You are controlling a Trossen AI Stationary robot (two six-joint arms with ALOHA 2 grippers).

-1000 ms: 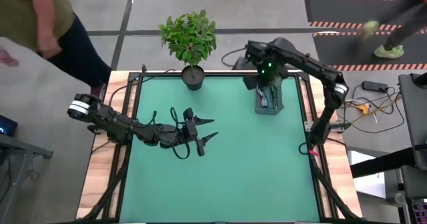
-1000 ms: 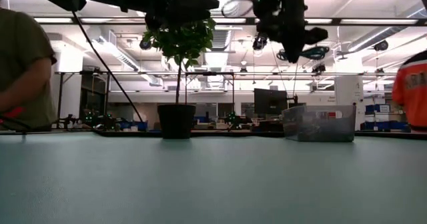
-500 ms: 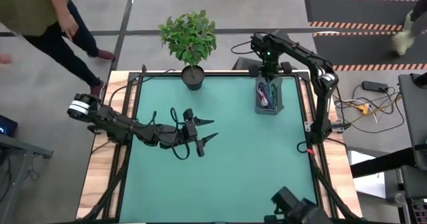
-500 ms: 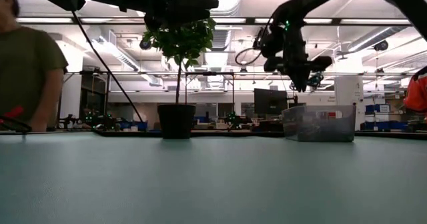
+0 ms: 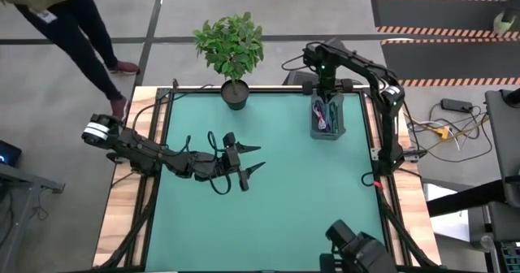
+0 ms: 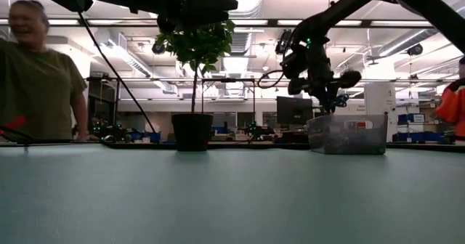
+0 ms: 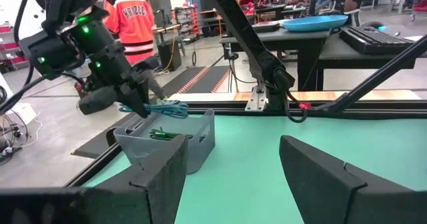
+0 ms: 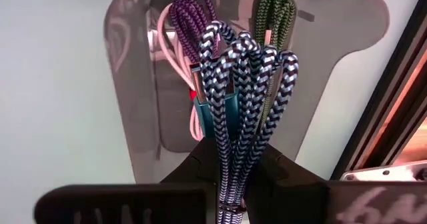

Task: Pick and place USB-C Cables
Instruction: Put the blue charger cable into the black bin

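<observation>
My right gripper (image 8: 230,154) is shut on the teal braided cable bundle (image 8: 243,84), above the far end of the grey bin (image 8: 133,104). The bin stands at the table's far right (image 5: 327,131). In it lie the purple cable (image 8: 190,14), the green cable (image 8: 277,11) and the white cable (image 8: 175,57). The left wrist view shows the teal cable (image 7: 163,109) just above the bin's rim (image 7: 173,144). My left gripper (image 5: 253,158) is open and empty over the middle of the table. My right gripper pinches the teal bundle (image 8: 233,141) near its middle between its two fingers, across the strands. The looped end (image 8: 247,47) sticks out to one side of the fingers. The fingers come from above, slanting down at the bin. The bundle is clear of the bin's floor.
A potted plant (image 5: 232,54) stands at the table's far edge, left of the bin. A person (image 6: 36,77) stands beyond the table's far left corner. The green mat (image 5: 276,216) lies bare toward the near edge.
My right gripper, still shut on the teal cable, has come down toward the bin and drawn back to its far end, while its arm folded up. The person at the far left has shifted a little near the table's far left corner.
</observation>
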